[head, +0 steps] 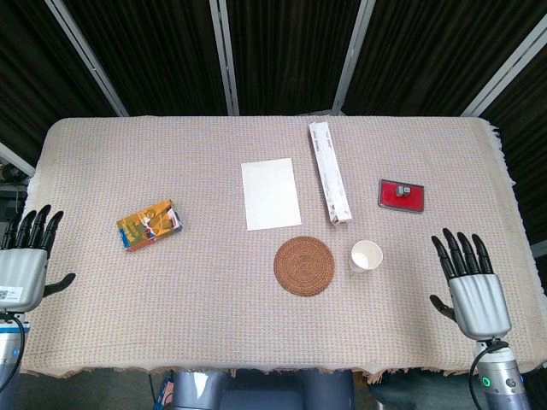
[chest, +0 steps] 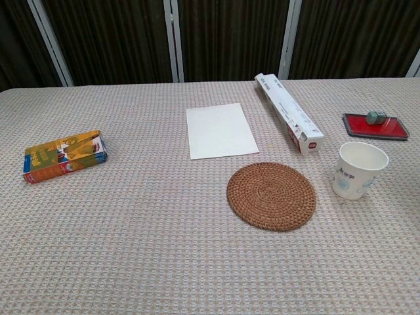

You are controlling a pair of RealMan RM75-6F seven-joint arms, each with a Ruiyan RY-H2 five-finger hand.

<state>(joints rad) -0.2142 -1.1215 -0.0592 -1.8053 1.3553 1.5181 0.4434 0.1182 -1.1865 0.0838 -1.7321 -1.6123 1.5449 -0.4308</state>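
- My left hand (head: 24,256) hovers at the counter's (head: 171,342) left edge, fingers apart, holding nothing; the orange packet (head: 149,225) lies nearest.
- My right hand (head: 470,282) hovers at the right edge, fingers spread and empty, near the paper cup (head: 366,256).
- The cup stands upright just beside the woven coaster (head: 303,266), below the long white box (head: 330,172).

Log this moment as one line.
left hand open, table edge | right hand open, nearest paper cup | woven coaster beside cup

Matt woven cloth (head: 171,290); wicker coaster (head: 303,266); paper cup (head: 365,256); glossy packet (head: 149,225); smooth sheet (head: 270,194).
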